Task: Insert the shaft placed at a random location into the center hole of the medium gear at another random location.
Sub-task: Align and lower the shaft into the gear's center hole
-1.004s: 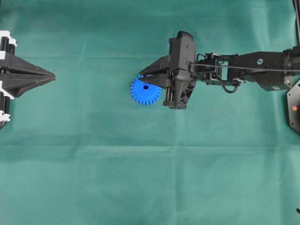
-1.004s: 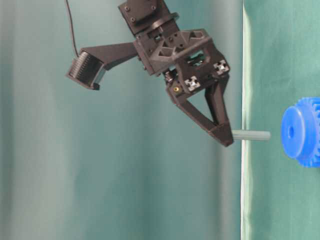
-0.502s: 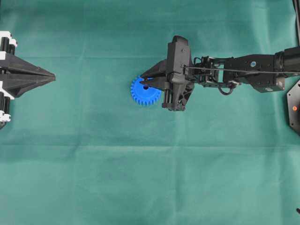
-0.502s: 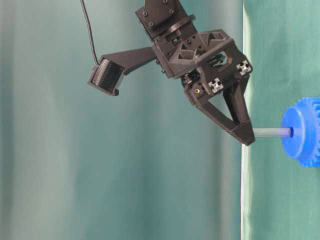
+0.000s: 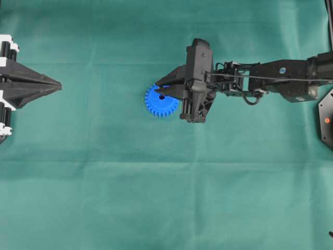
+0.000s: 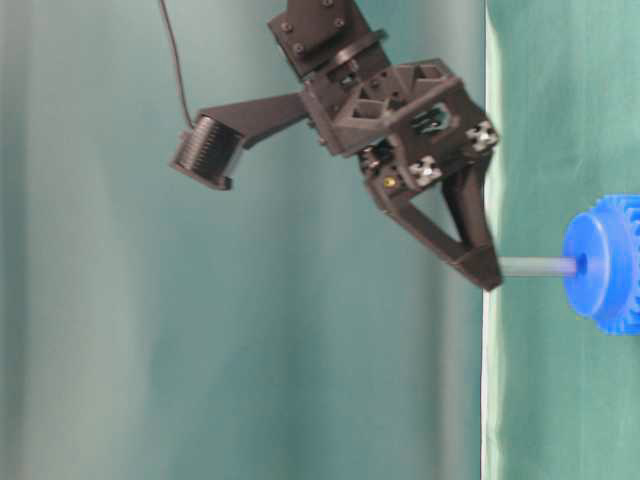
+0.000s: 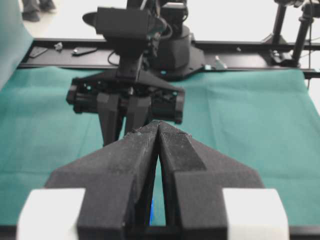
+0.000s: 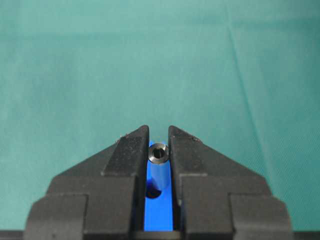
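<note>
Shaft [image 6: 537, 266], short silvery-grey metal pin, pinched by right gripper [image 8: 159, 150]; tip at blue toothed plastic gear's [image 5: 161, 101] centre hole, seating and release pending. Left gripper [image 7: 158, 131] closed, empty.

Overhead looks down; table-level sideways; both share gear [image 5: 161, 101].

- Even, diffuse light covers the green cloth-covered table [image 5: 156, 198] from above; shadows beneath the black right pincer [image 5: 159, 88] are faint and soft.
- The table-level view is hazy, and the pincer's [image 6: 490, 280] round camera housing is smeared by motion blur.
- In the left wrist view the background beyond the closed black left pincer [image 7: 159, 125] is blown out white, and the near fingers are soft.
- The right wrist view is sharp at the fingertips [image 8: 132, 142], blurring nearer the lens.
</note>
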`<state>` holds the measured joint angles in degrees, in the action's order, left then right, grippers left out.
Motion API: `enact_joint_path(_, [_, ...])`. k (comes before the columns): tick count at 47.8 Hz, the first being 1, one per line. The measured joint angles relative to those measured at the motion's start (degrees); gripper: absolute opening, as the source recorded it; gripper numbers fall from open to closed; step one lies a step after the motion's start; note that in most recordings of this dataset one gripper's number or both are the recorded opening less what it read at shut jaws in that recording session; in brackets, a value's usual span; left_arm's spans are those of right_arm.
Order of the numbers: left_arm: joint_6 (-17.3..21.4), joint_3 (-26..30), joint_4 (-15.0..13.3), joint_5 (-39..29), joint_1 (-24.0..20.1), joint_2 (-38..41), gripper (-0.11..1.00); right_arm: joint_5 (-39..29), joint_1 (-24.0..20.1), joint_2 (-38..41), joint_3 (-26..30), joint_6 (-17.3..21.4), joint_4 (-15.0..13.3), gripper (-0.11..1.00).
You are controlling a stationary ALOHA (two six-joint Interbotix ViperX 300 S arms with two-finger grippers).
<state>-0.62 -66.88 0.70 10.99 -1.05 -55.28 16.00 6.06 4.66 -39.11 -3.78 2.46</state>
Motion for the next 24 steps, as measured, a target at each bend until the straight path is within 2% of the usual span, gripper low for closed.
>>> enact_joint_path(10, [0.0,0.0,-0.1,0.0,-0.1,0.0,0.00,-1.2,-0.2,-2.7,0.0,0.0,0.0,0.12])
enact_joint_path(24, [0.0,0.0,0.0,0.0,0.0,0.0,0.00,-1.1,-0.9,-1.6,0.1,0.1,0.1,0.12])
